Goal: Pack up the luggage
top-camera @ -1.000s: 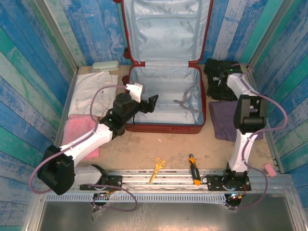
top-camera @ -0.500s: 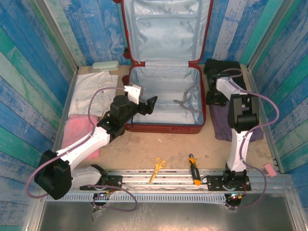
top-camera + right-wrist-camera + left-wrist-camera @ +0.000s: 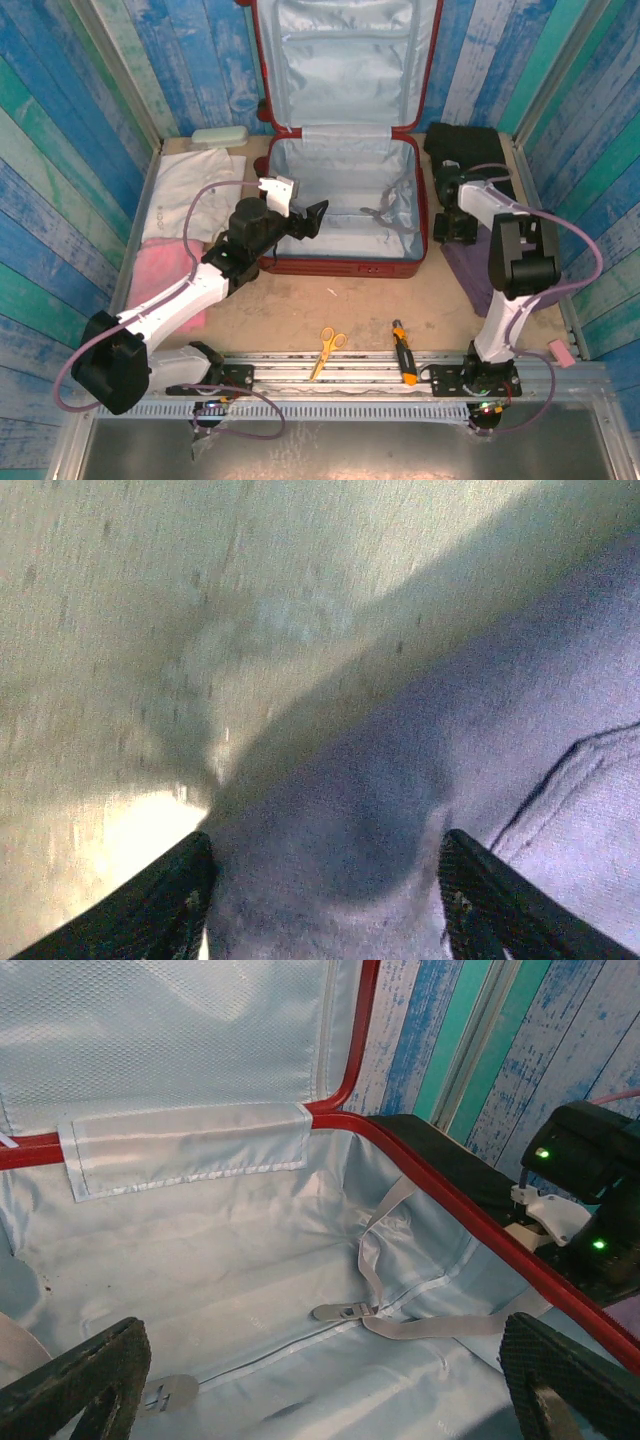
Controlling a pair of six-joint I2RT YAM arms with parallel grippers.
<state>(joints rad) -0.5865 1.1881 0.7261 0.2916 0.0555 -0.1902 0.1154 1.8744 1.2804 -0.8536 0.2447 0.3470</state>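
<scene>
Purple cloth beneath low-bent right gripper; left gripper reaches, jaws apart, over luggage

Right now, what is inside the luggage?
Inside the luggage: only pale lining and loose straps. The left gripper covers part of its left side.

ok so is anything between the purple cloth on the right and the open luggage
Nothing visible. The purple cloth, flat beneath the right end effector, lies just right of the luggage; only a strip of bare table is between. The left end effector hangs open over the near-left compartment.
</scene>
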